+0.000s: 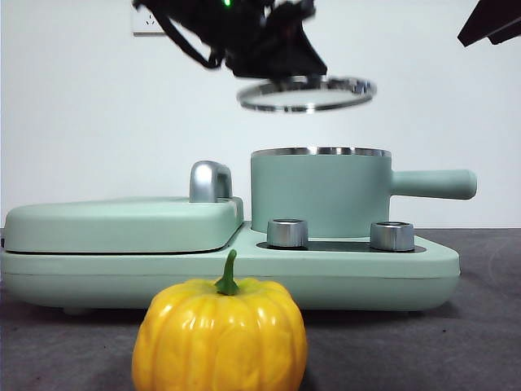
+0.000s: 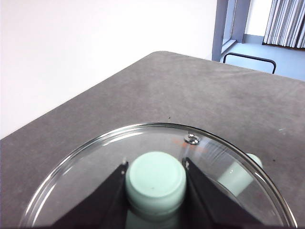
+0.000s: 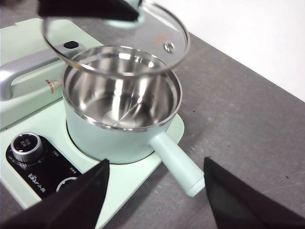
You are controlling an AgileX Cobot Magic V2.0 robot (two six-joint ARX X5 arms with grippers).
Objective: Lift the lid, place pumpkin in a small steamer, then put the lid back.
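My left gripper (image 2: 155, 168) is shut on the mint-green knob of the clear glass lid (image 2: 95, 157). It holds the lid (image 1: 307, 93) in the air above the small steamer (image 1: 321, 195), apart from its rim. In the right wrist view the lid (image 3: 157, 38) hangs tilted over the open steamer (image 3: 119, 138), whose steel inside holds nothing. The pumpkin (image 1: 220, 336), yellow-orange with a green stem, sits on the table at the front, before the appliance. My right gripper (image 3: 155, 191) is open, off to the side of the steamer's handle (image 3: 178, 164).
The steamer stands on a long mint-green appliance base (image 1: 423, 273) with two silver knobs (image 1: 286, 232). A flat mint-green griddle cover (image 1: 122, 221) with a chrome handle (image 1: 208, 181) fills its left half. Dark grey table (image 1: 480, 326) extends to the right.
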